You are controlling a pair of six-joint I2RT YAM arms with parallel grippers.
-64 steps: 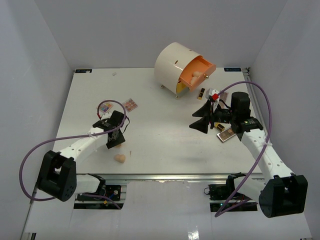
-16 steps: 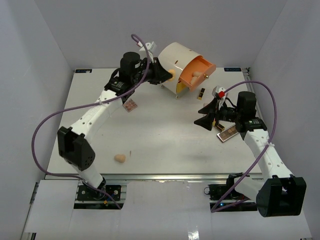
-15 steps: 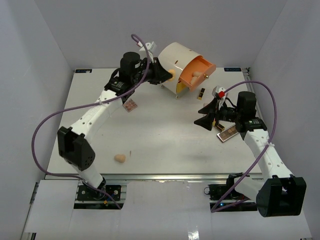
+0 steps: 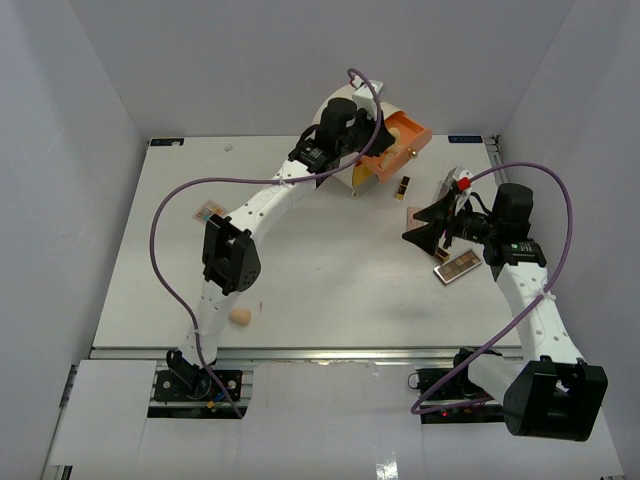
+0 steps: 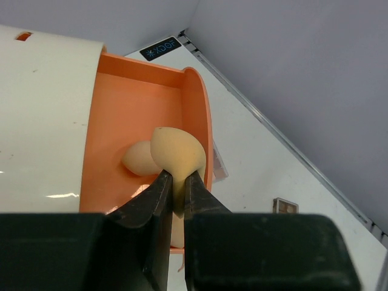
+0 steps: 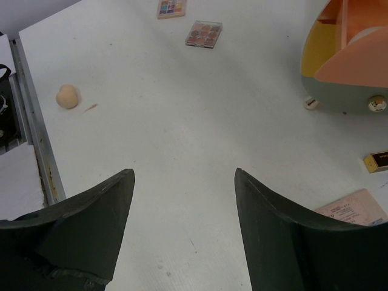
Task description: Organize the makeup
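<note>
My left gripper (image 4: pixel 374 141) is shut on a peach egg-shaped sponge (image 5: pixel 179 156) and holds it over the open orange drawer (image 5: pixel 128 107) of the cream round box (image 4: pixel 340 120). A second sponge (image 5: pixel 138 159) lies in that drawer. A third sponge (image 4: pixel 240 316) lies on the table near the front left; it also shows in the right wrist view (image 6: pixel 67 96). My right gripper (image 4: pixel 422 229) is open and empty above the table, and its jaws stand wide apart in the right wrist view (image 6: pixel 182 174). A pink palette (image 4: pixel 458 266) lies just beside it.
A black-and-gold lipstick tube (image 4: pixel 402 187) lies in front of the drawer. A colourful palette (image 4: pixel 209 212) lies at the left, and the right wrist view shows it (image 6: pixel 171 7) with another palette (image 6: pixel 204 33). The table's front edge (image 4: pixel 300 351) runs along a metal rail.
My left arm has swung from the front left of the table up to the box and then right, over the open drawer, with the sponge. My right gripper shifted slightly right.
</note>
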